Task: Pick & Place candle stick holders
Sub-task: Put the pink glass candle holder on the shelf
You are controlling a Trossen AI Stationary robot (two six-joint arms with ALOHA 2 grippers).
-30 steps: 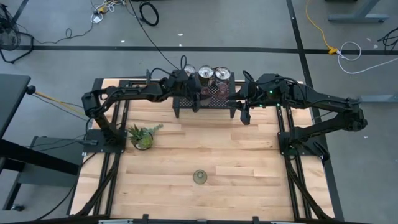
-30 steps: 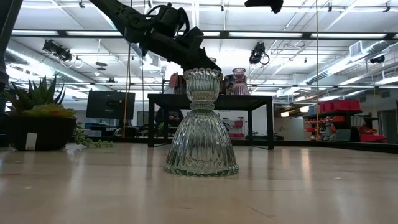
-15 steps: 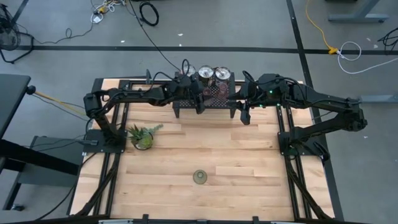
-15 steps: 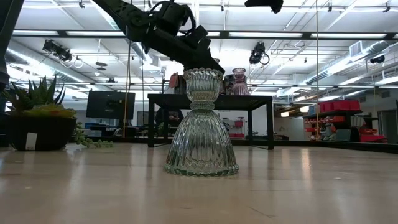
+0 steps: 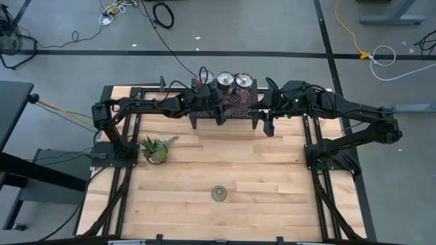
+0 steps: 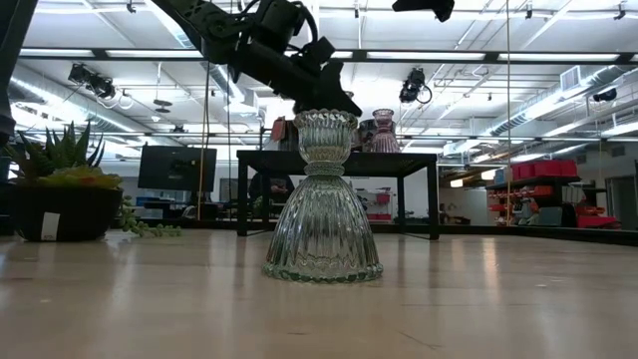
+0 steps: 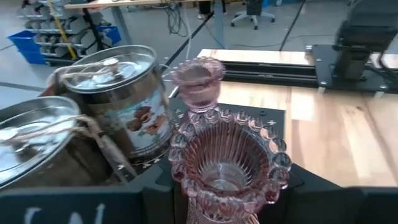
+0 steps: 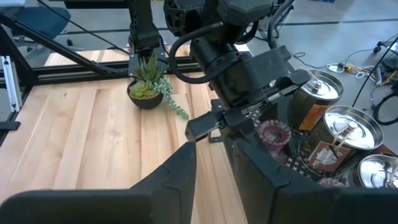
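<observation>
A grey floor (image 5: 61,68) is seen around the pale wooden tabletop (image 5: 225,170), crossed by dark lines and strewn with black, yellow and white cables (image 5: 354,34). A dark desk edge (image 5: 13,102) is seen at one side. In the low view, a ceiling with long light strips (image 6: 558,95) is shown, and shelving with red bins (image 6: 543,189) is visible far behind.

No legible text or labels
</observation>
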